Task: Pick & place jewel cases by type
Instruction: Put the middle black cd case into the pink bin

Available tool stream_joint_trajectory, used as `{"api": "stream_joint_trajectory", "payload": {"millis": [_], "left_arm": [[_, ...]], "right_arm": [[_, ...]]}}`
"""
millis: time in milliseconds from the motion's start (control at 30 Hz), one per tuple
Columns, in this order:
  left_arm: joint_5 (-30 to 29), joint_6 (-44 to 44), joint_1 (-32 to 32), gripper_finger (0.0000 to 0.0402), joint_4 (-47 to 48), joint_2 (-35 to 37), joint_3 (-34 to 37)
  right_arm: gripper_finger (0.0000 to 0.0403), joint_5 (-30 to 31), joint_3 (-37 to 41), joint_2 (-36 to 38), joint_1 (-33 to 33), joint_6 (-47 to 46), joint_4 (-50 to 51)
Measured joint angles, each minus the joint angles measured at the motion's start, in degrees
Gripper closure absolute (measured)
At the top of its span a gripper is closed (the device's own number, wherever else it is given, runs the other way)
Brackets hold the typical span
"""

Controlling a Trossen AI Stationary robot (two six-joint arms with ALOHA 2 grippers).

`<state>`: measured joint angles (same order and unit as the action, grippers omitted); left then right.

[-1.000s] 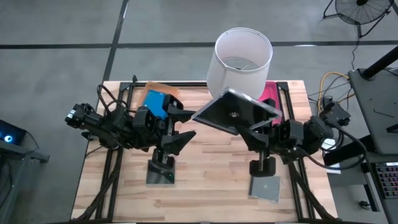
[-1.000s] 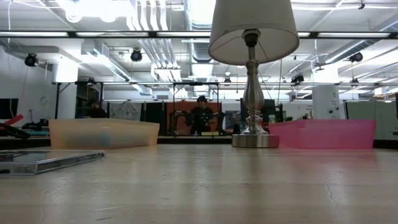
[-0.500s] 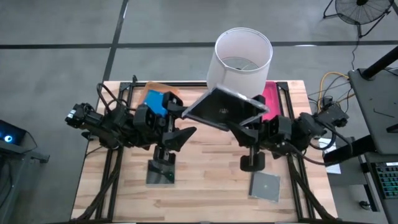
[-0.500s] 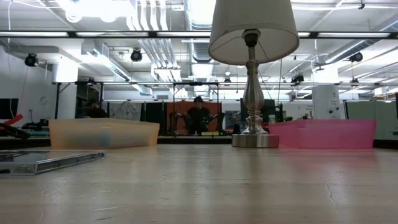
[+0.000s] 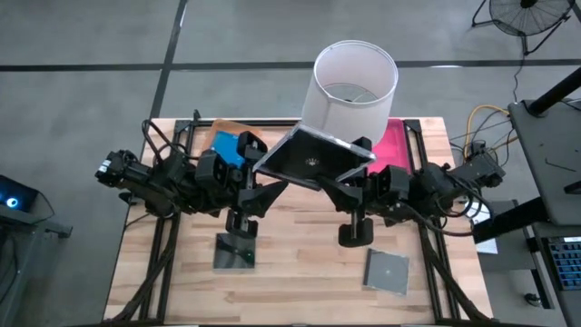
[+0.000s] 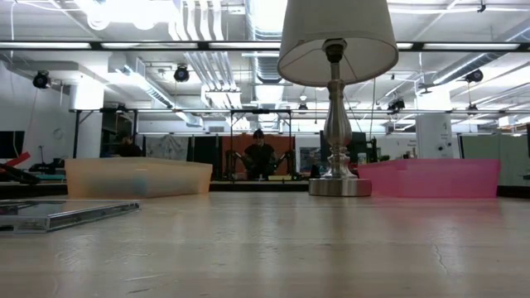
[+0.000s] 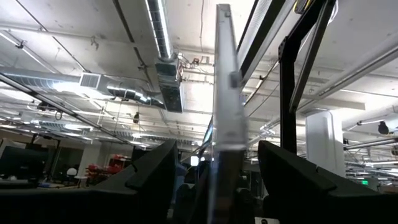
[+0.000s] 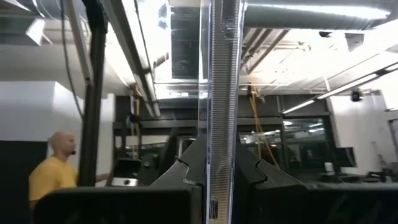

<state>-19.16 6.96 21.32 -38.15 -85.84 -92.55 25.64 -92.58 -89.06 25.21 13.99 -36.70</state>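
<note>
A dark grey jewel case [image 5: 313,156] is held tilted high above the table's middle, with my right gripper [image 5: 343,184] shut on it. My left gripper [image 5: 263,177] is open. Its two fingers stand on either side of the case's left corner [image 7: 222,93], with a gap showing on each side. Two more grey cases lie flat on the table, one near the left [image 5: 234,252] and one near the right [image 5: 388,270]. A blue case [image 5: 225,145] rests in the orange tray [image 5: 238,129]. My right gripper pinches the case's near right edge [image 8: 217,155] between its two fingers [image 8: 180,171]. They slant upward from the table's right side. The case is lifted clear of the table and shows edge-on in the right wrist view, between the fingers.
A table lamp with a white shade [image 5: 354,82] stands at the far middle, just behind the raised case. The pink tray [image 5: 397,141] sits at the far right, and the orange tray [image 6: 137,178] at the far left. People show in the room beyond the table.
My right gripper has carried the grey case toward the table's left and a little down, toward my left gripper. The case's left corner now stands between the left fingers. The case has stayed tilted and clear of the table.
</note>
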Motion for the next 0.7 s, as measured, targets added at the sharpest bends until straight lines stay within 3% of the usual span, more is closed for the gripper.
{"api": "stream_joint_trajectory", "payload": {"millis": [133,500,700], "left_arm": [[0.0,0.0,-0.1,0.0231,0.0,0.0,0.0],[2.8,0.0,-0.2,0.0384,-0.4,0.0,0.0],[3.2,0.1,-0.5,0.0393,-0.4,0.0,0.0]], "right_arm": [[0.0383,-2.4,0.0,0.1,-0.1,-0.5,-0.1],[0.0383,-2.7,0.0,0.2,-0.2,-0.6,-0.1],[0.0383,-2.9,0.0,0.2,-0.2,-1.1,-0.1]]}}
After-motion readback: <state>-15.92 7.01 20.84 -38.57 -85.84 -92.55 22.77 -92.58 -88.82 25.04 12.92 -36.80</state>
